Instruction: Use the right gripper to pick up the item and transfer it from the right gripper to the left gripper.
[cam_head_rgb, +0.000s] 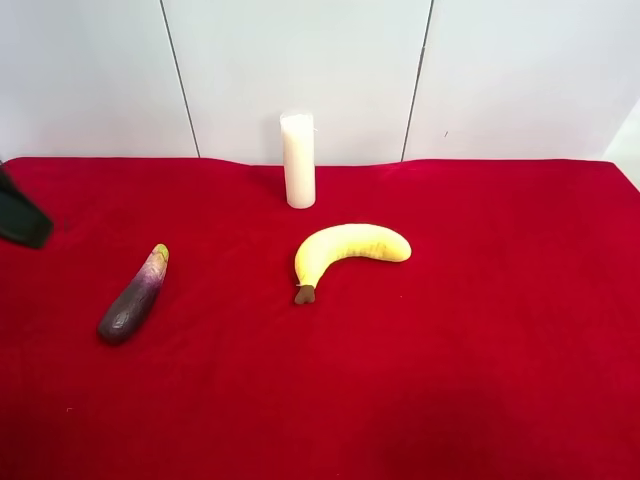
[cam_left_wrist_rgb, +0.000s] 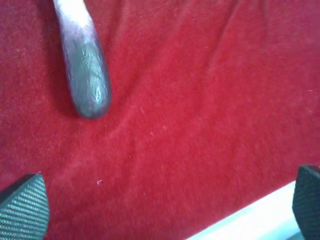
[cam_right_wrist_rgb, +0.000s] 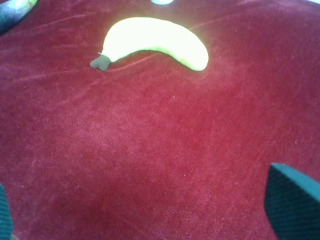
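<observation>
The eggplant (cam_head_rgb: 133, 297) lies on the red cloth at the exterior high view's left, dark purple with its pale green-tipped end pointing to the back. In the left wrist view it (cam_left_wrist_rgb: 82, 65) lies ahead of my left gripper (cam_left_wrist_rgb: 165, 207), which is open and empty, its fingertips (cam_left_wrist_rgb: 25, 212) wide apart. A black part (cam_head_rgb: 20, 215) at the exterior view's left edge is an arm end. My right gripper (cam_right_wrist_rgb: 150, 215) is open and empty above bare cloth; only its fingertips (cam_right_wrist_rgb: 292, 200) show. The eggplant's end (cam_right_wrist_rgb: 15, 10) is far off in a corner of that view.
A yellow banana (cam_head_rgb: 350, 250) lies mid-table, also in the right wrist view (cam_right_wrist_rgb: 155, 42). A white pillar candle (cam_head_rgb: 298, 160) stands upright behind it. The red cloth (cam_head_rgb: 480, 350) covers the table. A white strip (cam_left_wrist_rgb: 250, 220) beside the cloth shows in the left wrist view.
</observation>
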